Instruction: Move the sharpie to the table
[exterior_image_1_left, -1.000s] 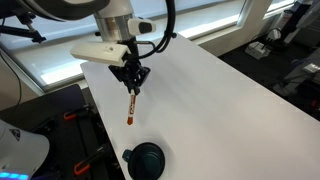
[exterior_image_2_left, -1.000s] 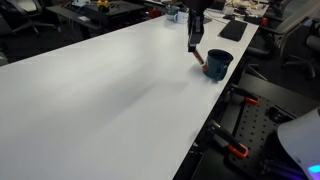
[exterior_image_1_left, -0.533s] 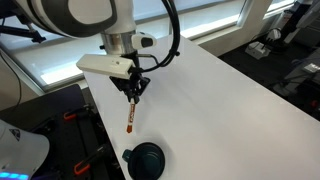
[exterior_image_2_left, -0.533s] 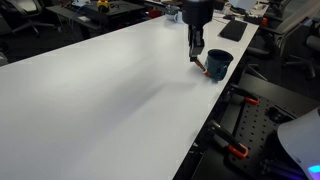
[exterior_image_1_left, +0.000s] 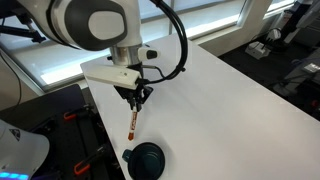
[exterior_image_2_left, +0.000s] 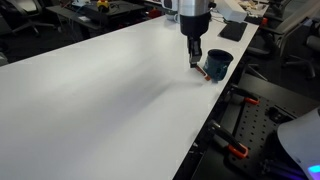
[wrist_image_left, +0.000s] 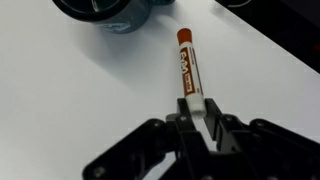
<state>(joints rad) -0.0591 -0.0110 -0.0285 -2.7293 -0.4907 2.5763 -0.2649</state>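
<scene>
While the gripper (wrist_image_left: 198, 110) is clamped on the near end of the sharpie (wrist_image_left: 186, 65), lower it until the far end rests on the table (wrist_image_left: 70, 100) beside the dark teal mug (wrist_image_left: 112, 12). Release low so the sharpie cannot roll off the edge.

The sharpie (wrist_image_left: 187, 68) — reddish-orange far end, labelled barrel — is pinched at its pale near end by the gripper (wrist_image_left: 194, 110) and angled down toward the plain white table (wrist_image_left: 70, 90), near its edge.
</scene>
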